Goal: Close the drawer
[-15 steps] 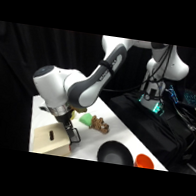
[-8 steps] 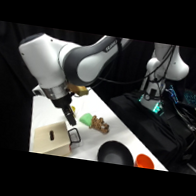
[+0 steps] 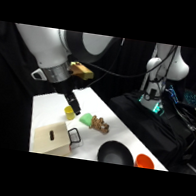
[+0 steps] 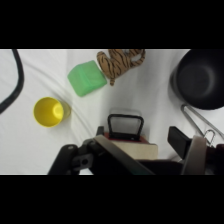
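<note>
pale wooden box [image 3: 52, 139]: one, landmark | light-wood drawer with dark wire loop handle [image 4: 125, 127]: one, at box front, seated in | gripper [image 3: 74, 105]: above box, grip state cannot be told | beyond box: one yellow cup [image 4: 49, 111], one green block [image 4: 86, 78], one striped tiger toy [image 4: 117, 61] | black bowl [image 4: 202, 81]: one

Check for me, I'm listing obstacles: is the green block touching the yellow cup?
No: in the wrist view the green block and the yellow cup sit apart, with bare white table between them.

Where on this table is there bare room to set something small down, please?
Bare white table lies beyond the wooden box, left of the yellow cup. It is crowded from the green block and tiger toy to the black bowl, and around the drawer's wire handle.
</note>
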Robot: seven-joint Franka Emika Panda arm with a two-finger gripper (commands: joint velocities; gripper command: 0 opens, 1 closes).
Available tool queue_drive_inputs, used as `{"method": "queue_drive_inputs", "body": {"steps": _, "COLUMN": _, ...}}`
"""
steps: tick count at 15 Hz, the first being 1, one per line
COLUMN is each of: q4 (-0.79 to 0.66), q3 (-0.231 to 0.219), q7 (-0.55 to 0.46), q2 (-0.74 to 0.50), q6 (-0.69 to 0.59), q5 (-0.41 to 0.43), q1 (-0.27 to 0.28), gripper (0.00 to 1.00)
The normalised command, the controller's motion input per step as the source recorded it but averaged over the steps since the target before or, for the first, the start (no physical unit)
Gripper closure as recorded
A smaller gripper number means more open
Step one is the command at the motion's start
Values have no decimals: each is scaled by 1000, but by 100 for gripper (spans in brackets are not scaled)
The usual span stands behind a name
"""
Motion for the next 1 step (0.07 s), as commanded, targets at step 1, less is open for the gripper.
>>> {"method": "queue_drive_inputs", "body": {"steps": 1, "q4": -232, "q3": 28, "q7": -25, "q2": -242, "q6": -3, "q5": -69, "q1": 11, "gripper": 0}}
